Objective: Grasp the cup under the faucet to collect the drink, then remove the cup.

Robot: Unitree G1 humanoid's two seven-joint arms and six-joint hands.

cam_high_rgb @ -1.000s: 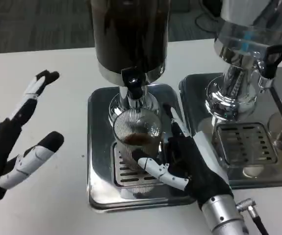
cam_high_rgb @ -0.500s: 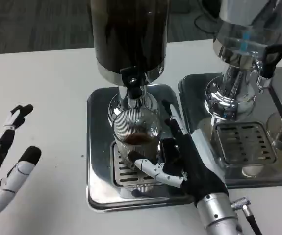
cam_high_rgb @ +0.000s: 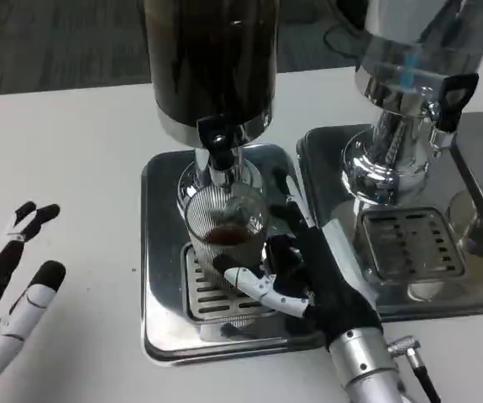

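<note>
A ribbed clear cup [cam_high_rgb: 224, 227] with a little dark drink in its bottom stands on the drip grate [cam_high_rgb: 212, 298], right beneath the black faucet [cam_high_rgb: 217, 143] of the dark-filled dispenser [cam_high_rgb: 209, 59]. My right hand [cam_high_rgb: 308, 273] stands open around the cup from the right, its thumb across the cup's front and fingers behind it. Low at the left, my left hand [cam_high_rgb: 10, 298] hovers open above the white table, fingers spread, holding nothing.
The cup's steel tray [cam_high_rgb: 161, 252] sits mid-table. A second dispenser [cam_high_rgb: 405, 75] with clear liquid stands on its own tray [cam_high_rgb: 409, 243] to the right, close to my right wrist. Bare white table stretches to the left.
My left hand has dropped down and left, away from the dispenser. The right hand stays open around the cup. The whole picture has shifted slightly, so the camera moved.
</note>
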